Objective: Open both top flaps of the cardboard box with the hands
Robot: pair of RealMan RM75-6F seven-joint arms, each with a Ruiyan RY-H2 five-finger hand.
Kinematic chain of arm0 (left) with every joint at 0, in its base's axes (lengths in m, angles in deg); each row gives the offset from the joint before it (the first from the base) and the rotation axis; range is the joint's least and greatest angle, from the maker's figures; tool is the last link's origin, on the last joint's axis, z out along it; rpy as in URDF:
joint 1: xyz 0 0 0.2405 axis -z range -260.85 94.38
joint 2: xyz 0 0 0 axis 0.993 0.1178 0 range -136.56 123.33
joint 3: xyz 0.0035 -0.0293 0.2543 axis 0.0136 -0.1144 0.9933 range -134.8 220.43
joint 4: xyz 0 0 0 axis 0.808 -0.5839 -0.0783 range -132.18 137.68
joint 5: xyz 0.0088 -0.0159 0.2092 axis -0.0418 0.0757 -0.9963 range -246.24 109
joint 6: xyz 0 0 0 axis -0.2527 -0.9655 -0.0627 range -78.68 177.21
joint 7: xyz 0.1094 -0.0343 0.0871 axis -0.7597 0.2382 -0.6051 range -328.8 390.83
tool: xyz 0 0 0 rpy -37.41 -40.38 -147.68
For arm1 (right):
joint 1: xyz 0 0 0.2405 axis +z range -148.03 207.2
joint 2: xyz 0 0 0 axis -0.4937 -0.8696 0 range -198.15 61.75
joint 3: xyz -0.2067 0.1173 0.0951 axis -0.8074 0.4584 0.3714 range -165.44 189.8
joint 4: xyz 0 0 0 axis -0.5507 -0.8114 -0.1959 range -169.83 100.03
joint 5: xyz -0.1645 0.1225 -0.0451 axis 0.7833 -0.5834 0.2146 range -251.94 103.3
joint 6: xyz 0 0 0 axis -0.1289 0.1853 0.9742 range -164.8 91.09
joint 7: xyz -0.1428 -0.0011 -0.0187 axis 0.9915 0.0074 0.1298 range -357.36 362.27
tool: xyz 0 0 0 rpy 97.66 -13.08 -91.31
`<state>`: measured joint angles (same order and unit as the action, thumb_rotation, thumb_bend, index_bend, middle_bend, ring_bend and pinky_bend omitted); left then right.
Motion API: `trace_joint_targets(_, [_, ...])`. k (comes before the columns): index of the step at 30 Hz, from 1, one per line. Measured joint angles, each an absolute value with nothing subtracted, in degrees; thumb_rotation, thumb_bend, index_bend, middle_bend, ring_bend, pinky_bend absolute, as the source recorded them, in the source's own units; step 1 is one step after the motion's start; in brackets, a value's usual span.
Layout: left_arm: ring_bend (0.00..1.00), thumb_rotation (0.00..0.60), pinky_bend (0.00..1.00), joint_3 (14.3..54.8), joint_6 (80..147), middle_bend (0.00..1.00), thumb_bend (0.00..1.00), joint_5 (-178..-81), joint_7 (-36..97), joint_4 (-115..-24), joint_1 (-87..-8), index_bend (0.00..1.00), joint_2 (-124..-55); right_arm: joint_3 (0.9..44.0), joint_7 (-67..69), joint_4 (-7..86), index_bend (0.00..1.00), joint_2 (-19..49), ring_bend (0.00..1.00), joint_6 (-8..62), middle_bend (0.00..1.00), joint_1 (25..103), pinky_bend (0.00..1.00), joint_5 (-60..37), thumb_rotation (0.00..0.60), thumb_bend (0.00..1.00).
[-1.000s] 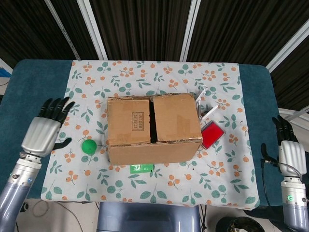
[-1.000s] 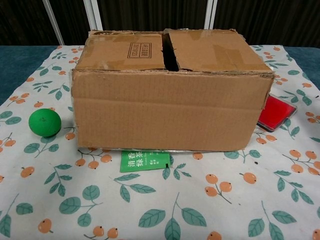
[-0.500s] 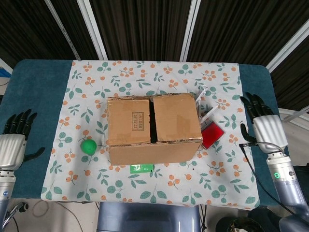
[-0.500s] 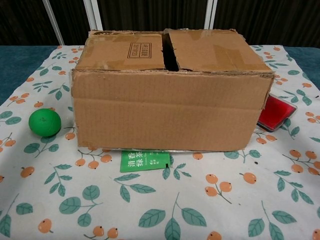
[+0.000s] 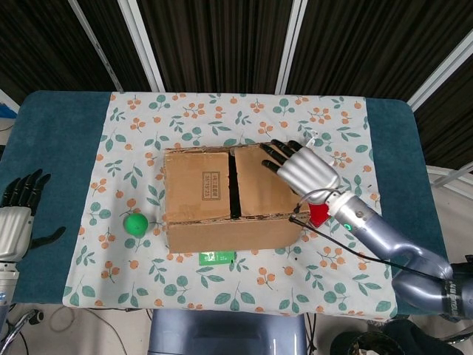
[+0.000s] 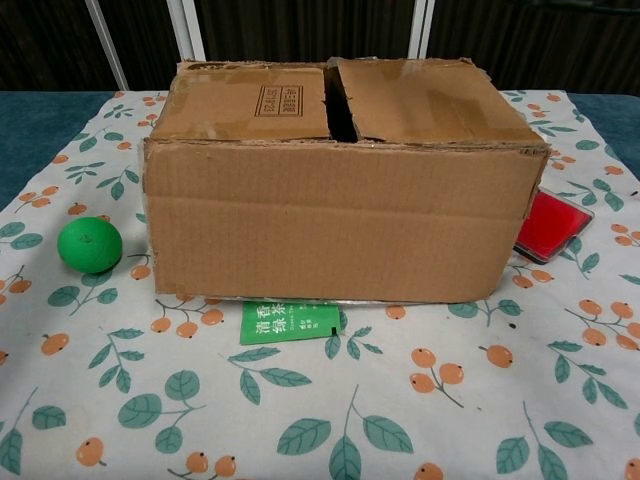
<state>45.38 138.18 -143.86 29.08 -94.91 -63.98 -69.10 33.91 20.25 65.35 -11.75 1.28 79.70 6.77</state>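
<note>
The cardboard box (image 5: 222, 222) (image 6: 340, 210) stands mid-table on the floral cloth. Both top flaps lie flat, with a narrow dark gap between them. The left flap (image 5: 197, 185) (image 6: 250, 105) carries a printed label. In the head view my right hand (image 5: 299, 168) shows over the right flap (image 5: 255, 188) (image 6: 425, 100), its fingers spread and pointing toward the gap. It holds nothing. The chest view shows no hand at the box, so whether the hand touches the flap I cannot tell. My left hand (image 5: 16, 214) hangs open over the table's far left edge, well away from the box.
A green ball (image 5: 135, 224) (image 6: 90, 245) lies left of the box. A green packet (image 5: 216, 257) (image 6: 290, 322) pokes out from under the box's front. A red flat item (image 5: 318, 214) (image 6: 552, 222) sits at the box's right, partly behind my right forearm.
My right hand has swung in from the table's right edge to over the box's right flap. The left hand has moved further out to the left edge. The flaps have not moved.
</note>
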Motion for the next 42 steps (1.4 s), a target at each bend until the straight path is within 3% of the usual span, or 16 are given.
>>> trace_joint_targets(4, [0.0, 0.6, 0.03, 44.8, 137.09, 0.0, 0.13, -143.98, 29.25, -94.73, -64.35, 0.0, -69.09, 34.02, 20.21, 61.54, 0.49, -9.54, 0.28, -4.83, 0.32, 85.97, 0.31, 7.23, 0.6, 1.0])
trace_joint_targets(12, [0.0, 0.6, 0.03, 43.74, 135.19, 0.0, 0.13, -144.41, 28.67, -94.33, -64.91, 0.0, -69.44, 32.42, 13.52, 54.87, 0.51, -6.3, 0.29, -11.86, 0.33, 94.3, 0.31, 12.34, 0.6, 1.0])
trace_joint_targets(27, [0.0, 0.6, 0.03, 41.66, 133.06, 0.0, 0.13, -144.23, 27.6, -93.95, -66.0, 0.0, -69.86, 25.2, 4.35, 49.46, 0.51, -1.31, 0.29, -10.16, 0.33, 98.13, 0.31, 19.77, 0.6, 1.0])
trace_joint_targets(42, [0.0, 0.6, 0.03, 40.09, 131.3, 0.0, 0.13, -144.18, 27.99, -93.64, -66.88, 0.0, -69.81, 22.42, 0.53, 45.94, 0.51, 2.26, 0.29, -7.52, 0.33, 102.04, 0.31, 22.8, 0.6, 1.0])
